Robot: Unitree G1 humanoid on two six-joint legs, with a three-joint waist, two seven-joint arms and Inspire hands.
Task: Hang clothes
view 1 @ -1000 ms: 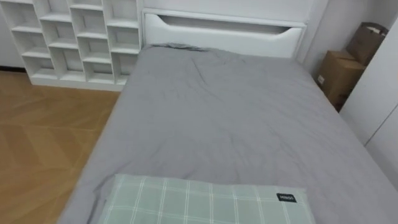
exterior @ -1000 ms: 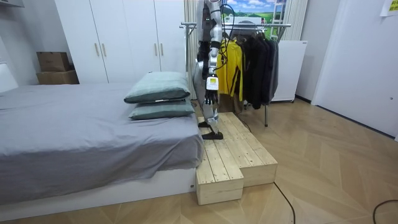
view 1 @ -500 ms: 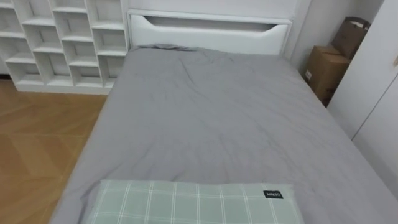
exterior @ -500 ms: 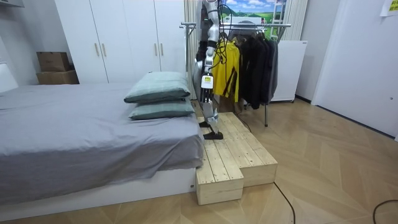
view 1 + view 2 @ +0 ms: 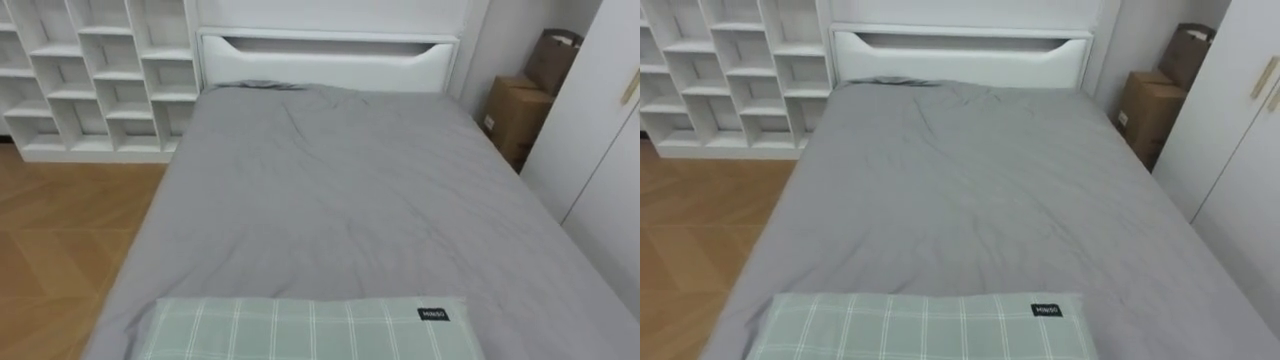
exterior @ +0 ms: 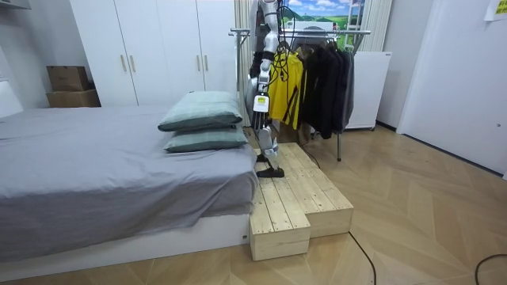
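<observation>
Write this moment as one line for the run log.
stance: on wooden platform, between bed and clothes rack | head: facing bed | left hand: at side | yellow jacket: hanging at rack

**What I can't make out from here**

In the eye views the pale green checked pillow (image 5: 300, 330) runs off the bottom edge. The white cubby shelf unit (image 5: 95, 80) is cut at the left and top. The white wardrobe door (image 5: 600, 140) hides part of the brown cardboard boxes (image 5: 515, 110).

In the room view the grey-sheeted bed (image 6: 95, 162) is cut by the left edge, and the top edge cuts the robot off above its chest. Its left hand (image 6: 261, 105) is too small for me to tell whether it touches the yellow jacket (image 6: 287, 91), whose near edge sits behind the arm. The dark hanging clothes (image 6: 329, 79) merge into one mass.
</observation>
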